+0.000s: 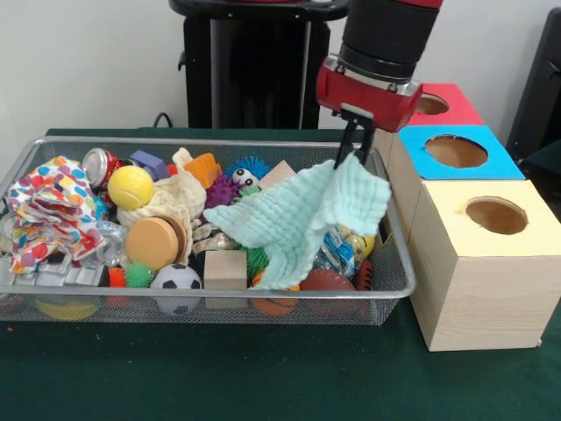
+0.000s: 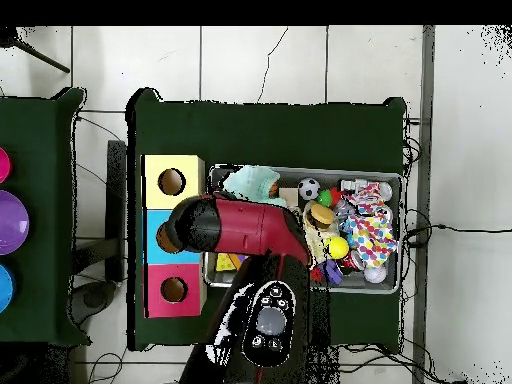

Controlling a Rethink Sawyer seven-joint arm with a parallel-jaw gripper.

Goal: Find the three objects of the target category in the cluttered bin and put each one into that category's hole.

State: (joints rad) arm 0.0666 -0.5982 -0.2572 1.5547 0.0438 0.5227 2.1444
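— Three cloths to find, I reckon, and the gripper (image 1: pixel 348 151) has one: its black fingers are pinched together on the top edge of the mint-green cloth (image 1: pixel 302 215), holding it up over the right end of the wire bin (image 1: pixel 219 142).

— How does it look from where you stand?

— Pale green, crinkly, like a muslin washcloth. One corner is raised and the rest drapes down to the left, with the lower hem trailing on the toys. Soft and light, I'd say, no stiffness at all; it'll sag and swing rather than hold a shape.

— So where should it be grabbed?

— At an edge or a bunched fold, as it is now. My worry is the hanging part dragging small toys along or catching on the rim.

— And the holes?

— Three boxes just right of the bin: the yellow box (image 1: pixel 478 263) nearest, the blue box (image 1: pixel 451 162) behind it, the red box (image 1: pixel 438 103) farthest. Which one takes cloth I can't tell.

— Any other cloths?

— A cream cloth (image 1: pixel 180 200) under the yellow ball (image 1: pixel 131 187), and a polka-dot cloth (image 1: pixel 51 210) at the left end.
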